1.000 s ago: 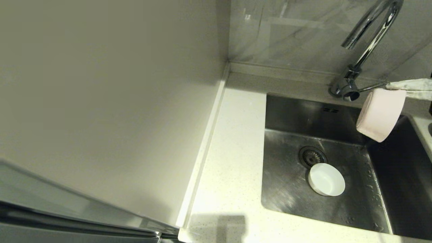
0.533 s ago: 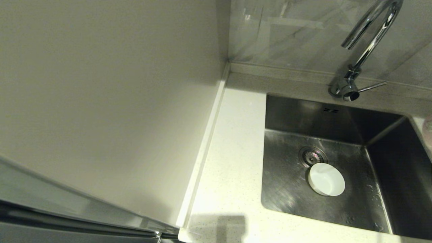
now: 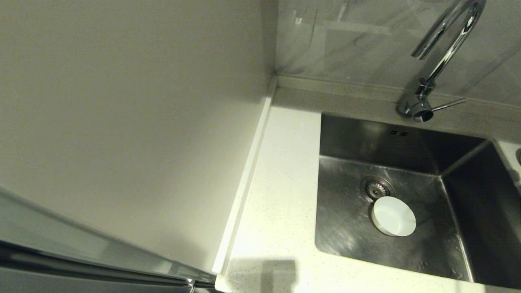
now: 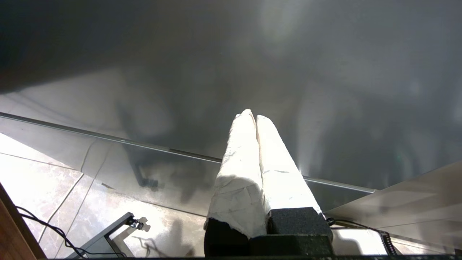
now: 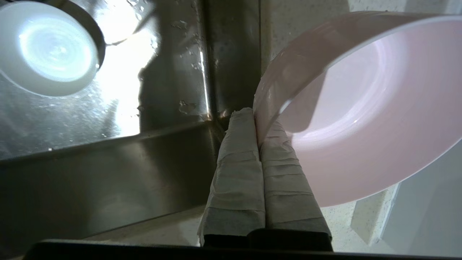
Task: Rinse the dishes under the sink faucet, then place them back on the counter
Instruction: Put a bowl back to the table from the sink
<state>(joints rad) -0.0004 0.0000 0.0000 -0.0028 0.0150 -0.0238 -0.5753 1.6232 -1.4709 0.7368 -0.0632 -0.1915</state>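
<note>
My left end effector (image 4: 251,117) is parked away from the sink, fingers pressed together w/ nothing between them; a dark panel, floor tile, cables and a metal stand show around it.

Going left to right w/ the sink (image 3: 354,134) as landmark: the table (image 3: 281,195) runs along the sink's left side, bare where it shows. Inside the sink a white bowl (image 3: 393,216) sits upright on the basin floor, touching the drain strainer (image 3: 375,188) on its near-right side. The faucet (image 3: 443,53) stands behind the sink's back edge, spout over the basin; no water seen running. Droplets on the sink floor and wall.

My right end effector (image 5: 257,115) is past the sink's right edge, outside the head view. It's clamped on the rim of the pink bowl (image 5: 361,108), bowl tilted on its side, hanging over the table strip beside the sink's right wall.

Progress, as I judge it: pink bowl prob. rinsed and about to be set down. White bowl in the sink is left to do. Third bowl not in view, can't say.
</note>
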